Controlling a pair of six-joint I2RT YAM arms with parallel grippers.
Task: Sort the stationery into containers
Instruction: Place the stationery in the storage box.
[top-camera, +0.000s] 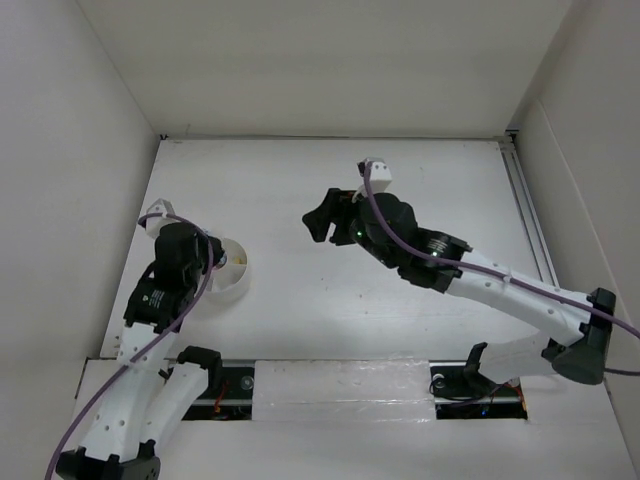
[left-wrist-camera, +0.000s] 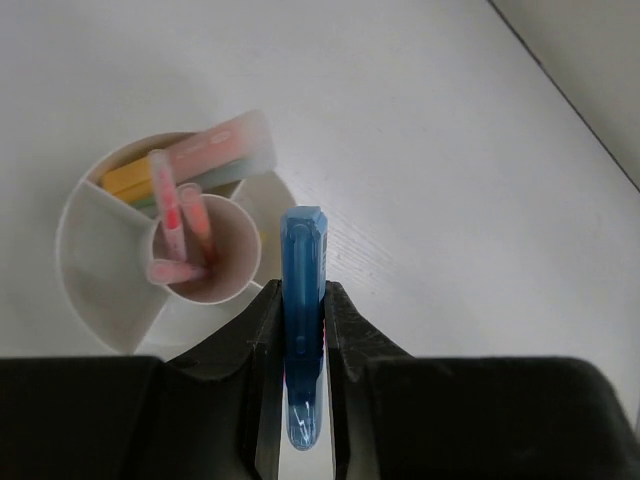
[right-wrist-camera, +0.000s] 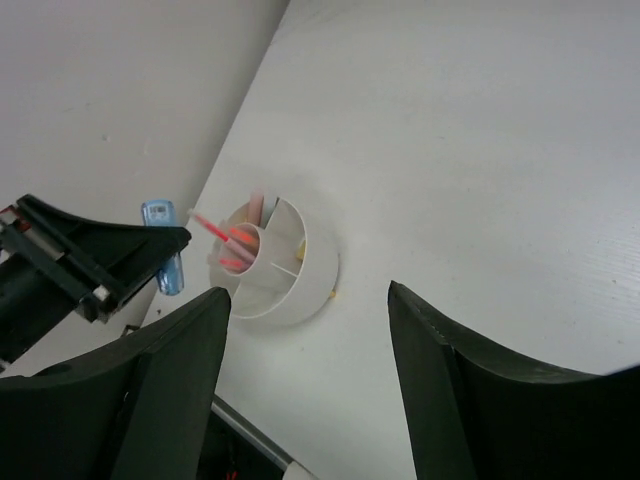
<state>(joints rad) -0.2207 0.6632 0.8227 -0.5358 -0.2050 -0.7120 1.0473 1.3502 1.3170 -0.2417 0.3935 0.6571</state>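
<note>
- Blue marker (left-wrist-camera: 302, 300): long axis runs crosswise to the L fingers (left-wrist-camera: 262, 335). Its squared end sticks out to one side of the fingers. The rounded end sticks out on the other side.
- L gripper (left-wrist-camera: 301, 292): closed on the blue marker, one finger on each side of its barrel, roughly mid-length. The marker sticks out both ways across the fingertips.
- In the L wrist view the marker's squared end overlaps the tub's near rim, at the wedge just right of the central cup (left-wrist-camera: 240, 262). Can't tell how high above the rim it is, or whether it touches.
- From the R wrist cam the marker (right-wrist-camera: 163, 250) reads near-upright. It crosses the L gripper's tip beside the tub (right-wrist-camera: 300, 290) and is apart from the tub wall there.
- Tub sits on the white table (top-camera: 400, 180), L side, right by the L gripper in the top view.
- Tub contents: pink pens (left-wrist-camera: 175, 220) stand tilted in the central cup. A yellow-orange block (left-wrist-camera: 128, 178) lies in a far wedge. A blurred pinkish piece (left-wrist-camera: 225, 145) leans over the far rim, type unclear.
- R gripper (top-camera: 318, 225): jaws wide apart, nothing between them. It's mid-table, well apart from the tub. Its fingers (right-wrist-camera: 180, 380) frame the tub in its own cam.
</note>
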